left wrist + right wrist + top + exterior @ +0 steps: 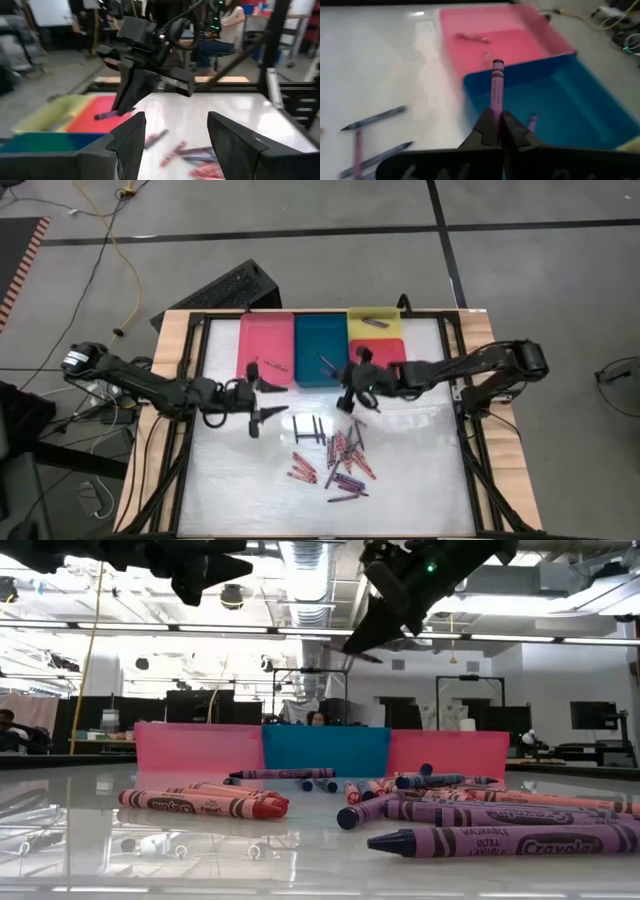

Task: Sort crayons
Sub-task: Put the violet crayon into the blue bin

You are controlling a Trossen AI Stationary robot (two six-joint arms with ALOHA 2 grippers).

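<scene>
While clamped in the right tool [496, 131], a purple crayon [496, 89] hangs over the teal tray's near edge [520, 75]; left tool [172, 137] gapes empty above bare worktop [240, 480].

Grey floor [300, 205] (yellow cable [118, 250])

My two arms are dark, almost black, built of slim jointed segments with black cables looping along them. My left arm [140, 385] carries a white label near its shoulder joint. My right arm [470, 365] ends in a blocky housing with a small green light glowing on it. My left gripper [175, 137] has two broad, flat, matte black fingers [127, 140] with angled tips. My right gripper [497, 127] has narrow, tapering black fingers.
</scene>
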